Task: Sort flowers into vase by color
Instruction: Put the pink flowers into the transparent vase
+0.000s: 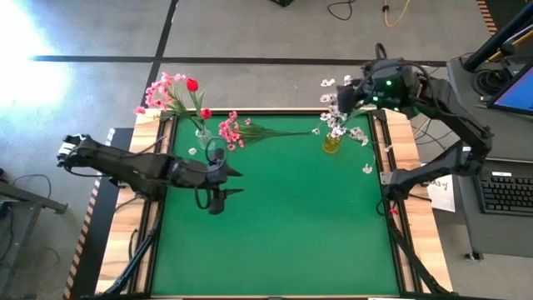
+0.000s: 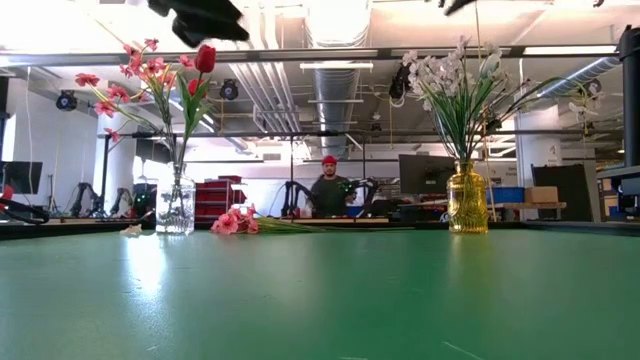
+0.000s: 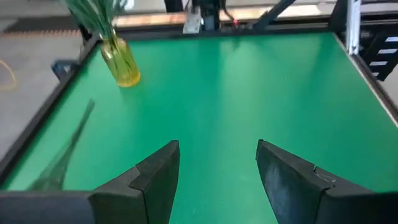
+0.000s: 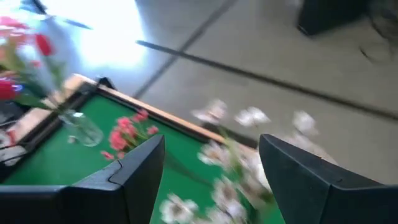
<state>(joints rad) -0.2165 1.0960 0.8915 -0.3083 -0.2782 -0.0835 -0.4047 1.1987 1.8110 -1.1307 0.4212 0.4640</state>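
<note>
A clear glass vase (image 1: 202,133) at the far left holds red buds and pink blossoms (image 2: 150,80). A yellow vase (image 1: 332,143) at the far right holds white blossom sprays (image 2: 450,75). One pink blossom spray (image 1: 231,130) lies flat on the green mat between the vases, its long green stem (image 1: 283,132) pointing toward the yellow vase. My left gripper (image 1: 236,182) hovers open over the mat just near of the clear vase, with nothing between its fingers (image 3: 217,180). My right gripper (image 1: 343,98) is open, high above the white flowers, touching nothing.
Loose white blossoms (image 1: 191,151) lie on the mat near the right edge (image 1: 367,168) and beside the clear vase. The mat's near half (image 1: 275,242) is bare green. A wooden frame (image 1: 405,167) borders the mat. A person (image 2: 329,190) sits in the room beyond the far edge.
</note>
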